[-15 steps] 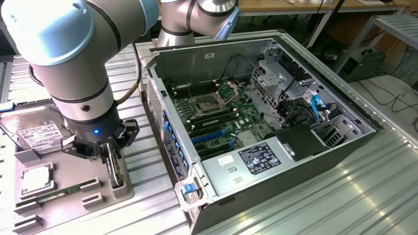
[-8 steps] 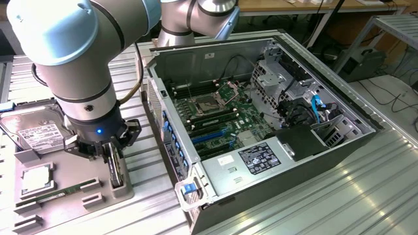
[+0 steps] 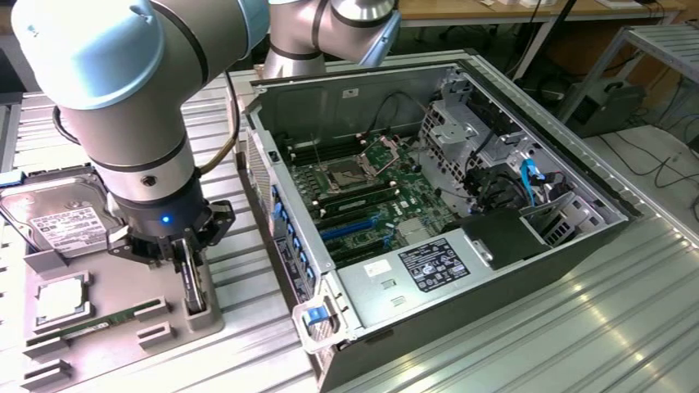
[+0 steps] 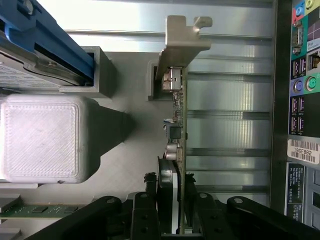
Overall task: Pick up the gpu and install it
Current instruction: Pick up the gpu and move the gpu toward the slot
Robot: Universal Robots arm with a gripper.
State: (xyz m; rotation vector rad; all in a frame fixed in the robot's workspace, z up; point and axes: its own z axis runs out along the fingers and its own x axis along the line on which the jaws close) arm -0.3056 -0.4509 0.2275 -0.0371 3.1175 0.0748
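The jaws stand either side of the gpu [image 4: 182, 117], a thin black card set on edge in its slot on the grey printed tray [image 3: 104, 288]. I cannot tell whether they already pinch it. A sound grip would sit square on the flat faces, clear of the silver metal bracket [image 4: 182, 45], letting the card rise straight from its slot without tilting, with the open black computer case [image 3: 611, 221] just beside.

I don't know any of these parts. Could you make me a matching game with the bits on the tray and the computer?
1. gpu
2. hard drive
3. RAM stick
4. computer case

A. green, long and thin
B. lying open, insides showing
C. standing on its edge
D. silver, white label

Pairs: 1-C, 2-D, 3-A, 4-B
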